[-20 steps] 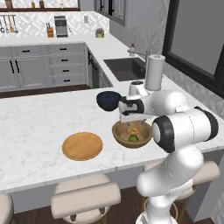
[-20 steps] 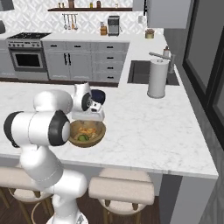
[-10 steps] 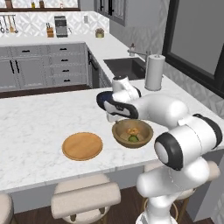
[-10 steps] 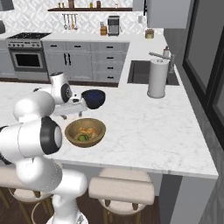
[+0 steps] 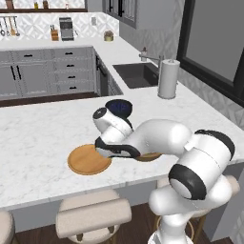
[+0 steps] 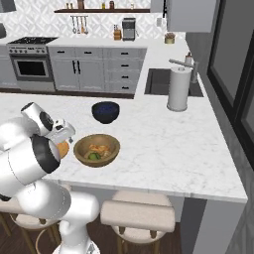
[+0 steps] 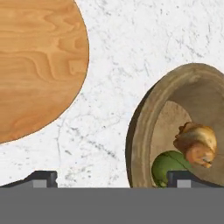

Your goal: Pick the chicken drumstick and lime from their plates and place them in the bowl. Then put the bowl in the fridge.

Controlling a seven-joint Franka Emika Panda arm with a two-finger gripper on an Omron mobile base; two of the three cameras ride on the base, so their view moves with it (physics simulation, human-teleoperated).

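The light-brown wooden bowl (image 6: 96, 149) sits on the marble island and holds the golden-brown chicken drumstick (image 7: 196, 143) and the dark-green lime (image 7: 168, 168). In the hand view, my gripper (image 7: 113, 181) is open and well above the counter, over the gap between the wooden plate and the bowl. One fingertip (image 7: 43, 178) is outside the bowl and the other (image 7: 186, 178) is near its left rim. The tan wooden plate (image 7: 35, 65) lies bare just beside the bowl (image 5: 151, 156), below my hand (image 5: 114, 147). The red-rimmed plate and the fridge are out of view.
A smaller dark blue bowl (image 6: 105, 111) stands behind the wooden bowl. Farther right are a paper towel roll (image 6: 178, 89) and the sink (image 6: 161, 82). Stools (image 6: 138, 216) stand below the island's front edge. My forearm crosses over the wooden bowl in the left base view.
The hand swung left from above the bowl and is still up above, just left of the bowl, next to the wooden plate. Bowl, drumstick and lime stayed put.
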